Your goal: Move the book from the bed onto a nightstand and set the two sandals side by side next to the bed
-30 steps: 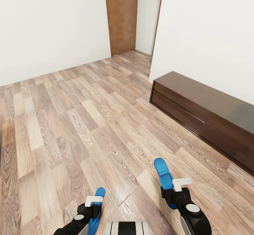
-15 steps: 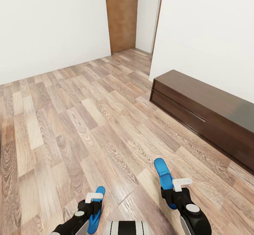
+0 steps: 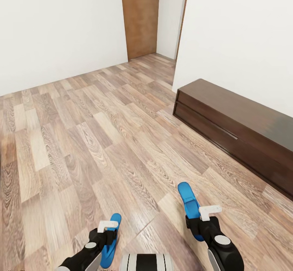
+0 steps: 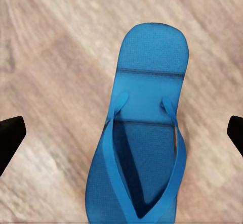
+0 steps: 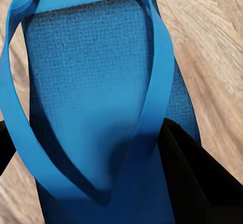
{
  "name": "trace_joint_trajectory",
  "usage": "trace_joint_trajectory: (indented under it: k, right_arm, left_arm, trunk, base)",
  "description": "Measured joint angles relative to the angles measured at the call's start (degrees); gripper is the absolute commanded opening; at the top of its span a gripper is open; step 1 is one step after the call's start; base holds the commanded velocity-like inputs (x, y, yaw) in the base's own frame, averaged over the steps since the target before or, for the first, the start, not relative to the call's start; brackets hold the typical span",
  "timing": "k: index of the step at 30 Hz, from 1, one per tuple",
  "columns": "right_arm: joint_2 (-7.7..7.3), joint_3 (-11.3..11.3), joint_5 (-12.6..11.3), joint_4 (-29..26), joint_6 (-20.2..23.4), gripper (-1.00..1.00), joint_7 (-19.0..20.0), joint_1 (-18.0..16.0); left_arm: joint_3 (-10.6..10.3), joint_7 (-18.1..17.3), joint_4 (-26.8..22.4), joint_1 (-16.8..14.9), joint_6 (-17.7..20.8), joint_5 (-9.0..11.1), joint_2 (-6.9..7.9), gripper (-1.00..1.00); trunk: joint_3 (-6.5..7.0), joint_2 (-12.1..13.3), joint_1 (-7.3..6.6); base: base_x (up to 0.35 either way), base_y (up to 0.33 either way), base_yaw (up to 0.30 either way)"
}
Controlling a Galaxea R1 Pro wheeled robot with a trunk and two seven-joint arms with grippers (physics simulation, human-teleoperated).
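Observation:
Two bright blue sandals show at the bottom of the head view, over the wood-plank floor. The left sandal [image 3: 110, 240] [image 4: 144, 133] sits under my left gripper [image 3: 106, 232] [image 4: 121, 135], which is open, its black fingertips [image 4: 10, 138] far apart on either side and not touching the sandal. I cannot tell if this sandal rests on the floor. My right gripper [image 3: 200, 219] [image 5: 101, 173] is shut on the right sandal [image 3: 188, 201] [image 5: 91, 82], held flat above the floor. The bed, book and nightstand are out of view.
A long low dark-wood bench [image 3: 236, 128] runs along the white wall at the right. A brown door [image 3: 140, 18] stands at the far end beside a wall corner [image 3: 179, 38]. Bare plank floor [image 3: 81, 132] spreads ahead and to the left.
The camera has shifted a little, sliding the frame edge at the top left out of the picture. My left gripper and its sandal crept slightly forward. The right arm held still.

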Motion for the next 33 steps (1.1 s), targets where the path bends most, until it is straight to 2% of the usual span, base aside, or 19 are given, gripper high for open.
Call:
trace_joint_trajectory:
  k: [10, 21, 27, 33]
  right_arm:
    - [-0.01, 0.0, 0.0, 0.0, 0.0, -1.0, 0.0, 0.0]
    - [-0.01, 0.0, 0.0, 0.0, 0.0, -1.0, 0.0, 0.0]
    - [0.03, 0.0, 0.0, 0.0, 0.0, -1.0, 0.0, 0.0]
    - [0.07, 0.0, 0.0, 0.1, 0.1, -1.0, 0.0, 0.0]
  left_arm:
    - [0.0, 0.0, 0.0, 0.0, -0.1, 0.0, 0.05, 1.0]
    - [0.0, 0.0, 0.0, -0.3, -0.5, 0.0, -0.11, 1.0]
    - [0.0, 0.0, 0.0, -0.3, -0.6, 0.0, -0.22, 1.0]
    - [-0.1, 0.0, -0.1, -0.3, -0.6, 0.0, -0.37, 1.0]
  trunk:
    - [-2.22, -0.1, 0.26]
    - [-2.22, -0.1, 0.25]
    - [-3.55, -0.2, 0.41]
    - [-3.55, -0.2, 0.41]
  base:
    - [0.0, 0.0, 0.0]
    - [0.0, 0.0, 0.0]
    - [0.0, 0.0, 0.0]
    - [0.0, 0.0, 0.0]
